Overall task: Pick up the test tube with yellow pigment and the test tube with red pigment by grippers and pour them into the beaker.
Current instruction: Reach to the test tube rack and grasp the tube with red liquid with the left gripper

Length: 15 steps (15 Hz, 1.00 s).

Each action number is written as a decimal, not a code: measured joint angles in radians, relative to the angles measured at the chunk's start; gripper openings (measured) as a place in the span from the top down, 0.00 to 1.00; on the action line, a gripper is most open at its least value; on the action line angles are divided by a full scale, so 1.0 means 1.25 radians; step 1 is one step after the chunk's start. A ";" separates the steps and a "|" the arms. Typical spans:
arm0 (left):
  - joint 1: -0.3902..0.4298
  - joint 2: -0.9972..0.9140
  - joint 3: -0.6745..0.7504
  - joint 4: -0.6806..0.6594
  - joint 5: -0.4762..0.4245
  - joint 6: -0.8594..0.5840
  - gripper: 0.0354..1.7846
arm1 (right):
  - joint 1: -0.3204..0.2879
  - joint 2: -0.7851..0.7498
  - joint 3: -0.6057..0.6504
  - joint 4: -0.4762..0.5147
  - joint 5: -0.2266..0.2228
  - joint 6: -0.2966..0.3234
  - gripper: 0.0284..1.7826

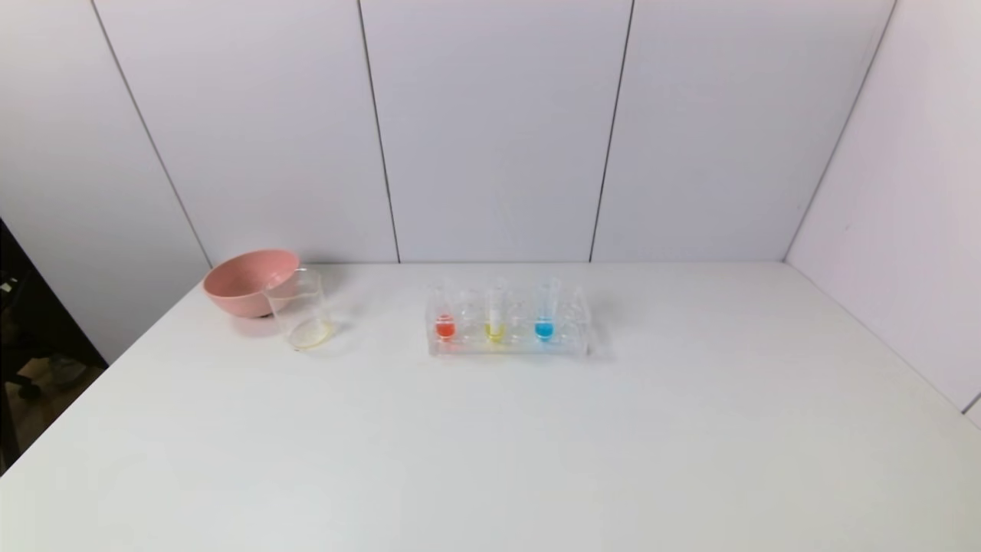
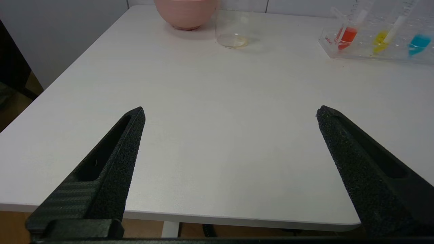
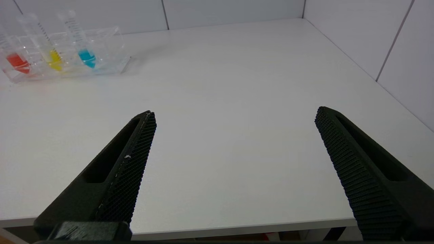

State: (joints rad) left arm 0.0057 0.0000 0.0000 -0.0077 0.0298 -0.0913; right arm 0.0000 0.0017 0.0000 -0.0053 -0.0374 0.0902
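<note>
The test tube with red pigment, the test tube with yellow pigment and a tube with blue liquid stand upright in a clear rack at the table's middle back. The clear beaker stands to the left of the rack, in front of the pink bowl. Neither arm shows in the head view. My left gripper is open and empty near the table's front edge; the red tube, yellow tube and beaker lie far ahead. My right gripper is open and empty at the front edge; the red tube and yellow tube lie far off.
A pink bowl sits at the back left, touching or just behind the beaker. White wall panels close the back and right sides. The table's left edge drops off to the floor. The white tabletop stretches wide in front of the rack.
</note>
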 joint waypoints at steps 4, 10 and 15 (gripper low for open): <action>0.000 0.000 0.000 0.000 0.000 0.001 0.01 | 0.000 0.000 0.000 0.000 0.000 0.000 0.04; -0.001 0.000 0.000 0.001 0.001 0.003 0.01 | 0.000 0.000 0.000 0.000 0.000 0.000 0.04; 0.000 0.000 0.000 0.000 0.003 0.007 0.01 | 0.000 0.000 0.000 0.000 0.000 0.000 0.04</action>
State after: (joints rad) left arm 0.0053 0.0004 0.0000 -0.0077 0.0340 -0.0826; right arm 0.0000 0.0017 0.0000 -0.0053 -0.0374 0.0902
